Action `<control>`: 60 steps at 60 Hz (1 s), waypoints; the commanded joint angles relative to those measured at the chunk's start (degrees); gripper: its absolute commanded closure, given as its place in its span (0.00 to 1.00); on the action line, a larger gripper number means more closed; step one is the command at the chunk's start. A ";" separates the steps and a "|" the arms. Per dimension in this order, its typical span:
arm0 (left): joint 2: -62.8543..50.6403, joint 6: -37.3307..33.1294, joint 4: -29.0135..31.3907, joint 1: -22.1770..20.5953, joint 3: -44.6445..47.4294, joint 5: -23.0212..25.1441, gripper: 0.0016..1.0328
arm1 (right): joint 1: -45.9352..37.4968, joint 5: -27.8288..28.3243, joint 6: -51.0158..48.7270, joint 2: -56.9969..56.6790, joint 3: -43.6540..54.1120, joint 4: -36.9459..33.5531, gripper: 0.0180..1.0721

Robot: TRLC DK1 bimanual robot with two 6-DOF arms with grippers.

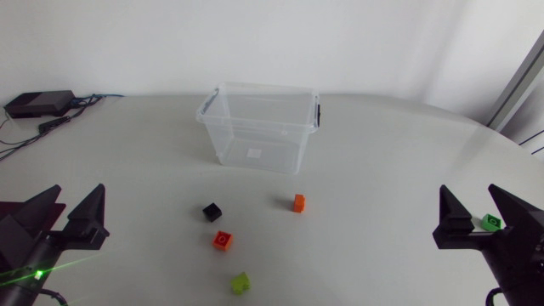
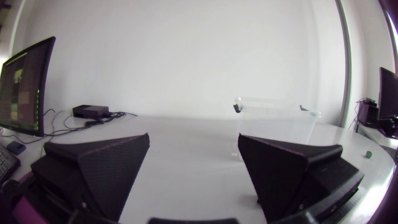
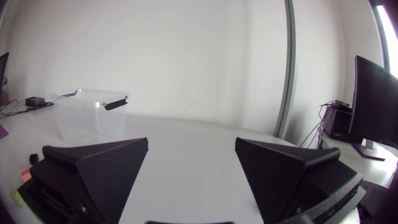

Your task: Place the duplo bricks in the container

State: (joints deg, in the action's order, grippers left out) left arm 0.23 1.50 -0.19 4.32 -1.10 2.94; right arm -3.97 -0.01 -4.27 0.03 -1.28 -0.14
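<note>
A clear plastic container (image 1: 259,127) with no lid stands at the back middle of the table. In front of it lie a black brick (image 1: 212,212), an orange brick (image 1: 298,202), a red brick (image 1: 223,240) and a lime brick (image 1: 240,283). A green brick (image 1: 490,223) lies at the right, seen from above between the fingers of my right gripper (image 1: 480,219), untouched. That gripper (image 3: 191,168) is open and holds nothing. My left gripper (image 1: 66,217) at the front left is open and holds nothing too (image 2: 193,168). The container (image 2: 277,124) lies ahead of it.
A black box (image 1: 38,104) with cables sits at the back left corner. The table's curved edge runs behind the container and down the right side. Bare white tabletop lies between both grippers and the bricks.
</note>
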 commanded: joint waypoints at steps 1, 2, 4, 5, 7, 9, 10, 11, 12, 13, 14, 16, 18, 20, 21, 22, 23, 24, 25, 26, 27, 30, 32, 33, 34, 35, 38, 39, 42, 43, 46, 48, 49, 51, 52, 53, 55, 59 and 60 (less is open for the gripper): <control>0.56 0.26 -1.84 -0.36 1.28 0.14 0.04 | 0.01 0.01 -0.03 -0.47 1.37 0.05 0.04; 0.56 0.26 -2.10 -0.36 1.28 0.14 0.04 | 0.01 0.01 -0.03 -0.38 1.37 0.05 0.04; 0.56 0.08 -2.54 -0.36 1.28 0.14 0.04 | 0.01 -0.16 -0.03 -0.38 1.28 0.14 0.04; 0.56 0.00 -2.54 -0.36 1.19 0.14 0.04 | 0.01 -0.16 -0.03 -0.38 1.10 0.14 0.04; 0.56 -0.27 -2.54 -0.36 0.93 0.14 0.04 | -0.25 -0.16 -0.03 -0.38 0.75 0.14 0.04; 0.56 -0.27 -2.45 -0.36 0.66 0.14 0.05 | -0.34 -0.16 0.14 -0.38 0.14 -0.30 0.04; 0.56 -0.27 -2.45 -0.36 0.66 0.14 0.05 | -0.34 -0.16 0.14 -0.38 0.14 -0.30 0.04; 0.56 -0.44 -2.28 -0.36 0.31 0.14 0.05 | -0.16 -0.16 0.14 -0.38 -0.22 -0.39 0.04; 0.56 -0.53 -2.19 -0.36 0.14 0.14 0.05 | -0.08 -0.34 0.14 -0.38 -0.48 -0.47 0.04; 0.56 -0.53 -2.10 -0.36 -0.04 0.14 0.05 | -0.16 -0.43 0.14 -0.38 -0.57 -0.47 0.04; 0.56 -0.53 -2.01 -0.36 -0.13 0.14 0.05 | -0.08 -0.52 0.14 -0.38 -0.65 -0.47 0.04; 0.56 -0.53 -1.31 -0.80 -1.18 0.14 0.05 | -0.08 -0.87 0.23 -0.30 -1.36 -0.47 0.04; 0.39 -0.53 -0.52 -1.24 -2.24 0.22 0.06 | 0.01 -1.13 0.23 -0.21 -2.06 -0.47 0.04; 0.12 -0.53 0.54 -1.94 -3.47 0.22 0.06 | 0.01 -1.40 0.23 0.06 -2.76 -0.56 0.04; -0.05 -0.53 1.06 -2.47 -4.26 0.22 0.06 | 0.10 -1.48 0.32 0.41 -3.38 -0.82 0.04; -0.32 -0.53 1.33 -2.73 -4.61 0.22 0.06 | 0.10 -1.48 0.32 0.76 -3.73 -0.91 0.04; -0.93 -0.53 1.59 -3.35 -5.49 0.22 0.06 | 0.10 -1.57 0.58 1.11 -4.35 -1.00 0.04; -1.81 -0.53 1.68 -4.05 -6.37 0.22 0.06 | 0.10 -1.66 0.76 1.73 -4.87 -1.09 0.04; -2.16 -0.53 1.77 -4.32 -6.81 0.22 0.06 | 0.10 -1.66 0.76 2.08 -5.23 -1.18 0.04; -4.18 -0.53 1.86 -5.28 -8.21 0.22 0.06 | 0.10 -1.92 0.93 3.39 -6.19 -1.35 0.05; -4.89 -0.53 1.86 -5.55 -8.74 0.22 0.06 | 0.10 -2.01 0.93 4.27 -6.90 -1.35 0.05; -10.25 -0.53 2.12 -6.95 -12.17 0.22 0.06 | 0.10 -2.27 0.93 6.82 -8.65 -1.44 0.05; -12.80 -0.53 2.12 -7.39 -13.75 0.22 0.06 | 0.10 -2.36 1.02 8.23 -9.62 -1.70 0.05; -13.59 -0.44 2.12 -7.57 -14.10 0.22 0.06 | 0.10 -2.45 1.20 9.11 -10.15 -1.79 0.05; -15.35 -0.44 2.21 -8.01 -15.33 0.22 0.06 | 0.10 -2.54 1.46 9.81 -10.59 -1.88 0.05; -16.14 -0.44 2.21 -8.18 -15.77 0.22 0.06 | 0.10 -2.54 1.72 10.60 -11.20 -1.97 0.05; -20.80 -0.44 3.09 -8.89 -18.58 0.22 0.06 | 0.19 -3.24 2.25 13.06 -12.52 -2.06 0.05; -22.38 -0.53 3.44 -9.06 -19.46 0.22 0.06 | 0.19 -3.50 2.60 13.94 -13.05 -2.06 0.05; -26.86 -0.97 4.23 -10.12 -21.66 0.22 0.06 | 0.19 -4.21 3.04 16.31 -14.63 -2.23 0.05; -27.92 -1.06 4.76 -10.73 -22.36 0.22 0.06 | 0.19 -4.47 3.13 16.93 -15.07 -2.58 0.05; -31.61 -1.32 6.07 -11.88 -24.12 0.22 0.08 | 0.19 -5.00 4.10 19.13 -16.91 -3.81 0.05; -34.16 -1.50 7.13 -12.31 -25.35 0.14 0.09 | 0.19 -5.26 4.45 20.53 -18.15 -4.69 0.05; -36.97 -2.11 8.62 -12.67 -26.85 0.14 0.09 | 0.10 -5.44 4.62 21.24 -18.94 -5.31 0.05; -39.78 -2.82 10.03 -13.02 -28.52 0.14 0.09 | 0.10 -5.70 4.98 22.64 -20.08 -6.63 0.05; -40.66 -2.99 10.56 -13.02 -29.04 0.14 0.09 | -0.08 -5.79 5.42 23.70 -20.87 -7.42 0.05; -44.09 -3.96 12.49 -13.46 -30.89 0.14 0.09 | -0.16 -5.79 5.86 24.49 -21.49 -8.12 0.05; -47.25 -5.10 14.34 -13.72 -32.56 0.14 0.09 | -0.34 -5.97 6.12 25.54 -22.36 -9.00 0.05; -55.16 -8.18 18.12 -13.63 -36.69 0.14 0.09 | -0.60 -6.84 6.91 28.88 -25.62 -12.87 0.05; -56.48 -8.79 18.73 -13.63 -37.48 0.14 0.09 | -0.69 -6.84 7.26 29.76 -26.32 -13.74 0.05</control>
State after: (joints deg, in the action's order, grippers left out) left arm -48.58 -3.46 15.88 -8.99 -33.65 2.94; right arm -4.12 -6.07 0.43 26.24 -23.97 -10.96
